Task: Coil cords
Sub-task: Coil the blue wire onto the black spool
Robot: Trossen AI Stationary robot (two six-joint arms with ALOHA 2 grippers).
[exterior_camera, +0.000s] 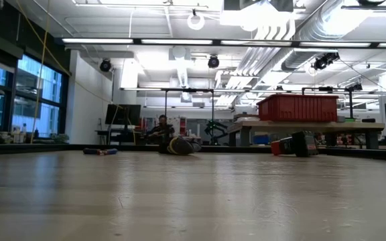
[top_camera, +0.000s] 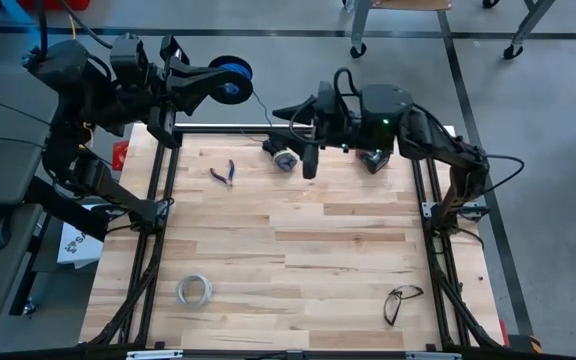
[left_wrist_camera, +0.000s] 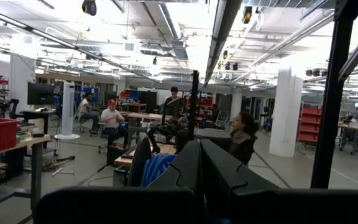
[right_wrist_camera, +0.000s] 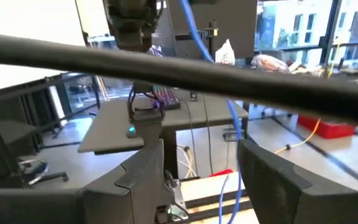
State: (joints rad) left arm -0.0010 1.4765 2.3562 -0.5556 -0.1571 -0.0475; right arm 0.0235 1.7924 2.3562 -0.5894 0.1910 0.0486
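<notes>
Above the wooden table's far edge, left pincer grips the spool (right pincer open).

Blue-wound dark spool beyond table's far edge

High view hangs overhead, looking straight down on the whole counter. Low view sits at counter height, gazing level across the boards into the room. Each wrist view peers out past its own dark fingers; both low and left wrist views catch the workshop behind.
</notes>
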